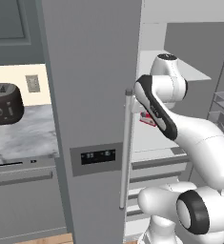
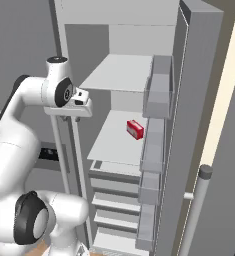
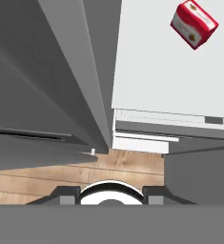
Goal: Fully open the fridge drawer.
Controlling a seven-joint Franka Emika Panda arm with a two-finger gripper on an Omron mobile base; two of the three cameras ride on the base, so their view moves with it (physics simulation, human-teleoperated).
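Observation:
The fridge [image 1: 92, 95] has its right compartment open and its left door shut. The fridge drawer [image 2: 115, 175] is the topmost of the stacked drawers, right under the lower white shelf; its dark front strip [image 3: 170, 128] and pale tray edge stick out only a little past that shelf. It also appears as a grey strip [image 1: 157, 164] behind my arm. My gripper [image 2: 78, 116] hangs well above the drawer, at the compartment's left front edge, pointing down. Its fingertips [image 3: 66, 193] stand wide apart with nothing between them, so the gripper [image 3: 108, 193] is open.
A red carton [image 2: 135, 129] lies on the lower shelf above the drawer. Similar grey-fronted drawers [image 2: 111, 202] stack below. Grey door bins [image 2: 156, 100] line the open right door. The bar handle [image 1: 125, 147] runs down the shut door. A toaster [image 1: 4, 102] sits on the left counter.

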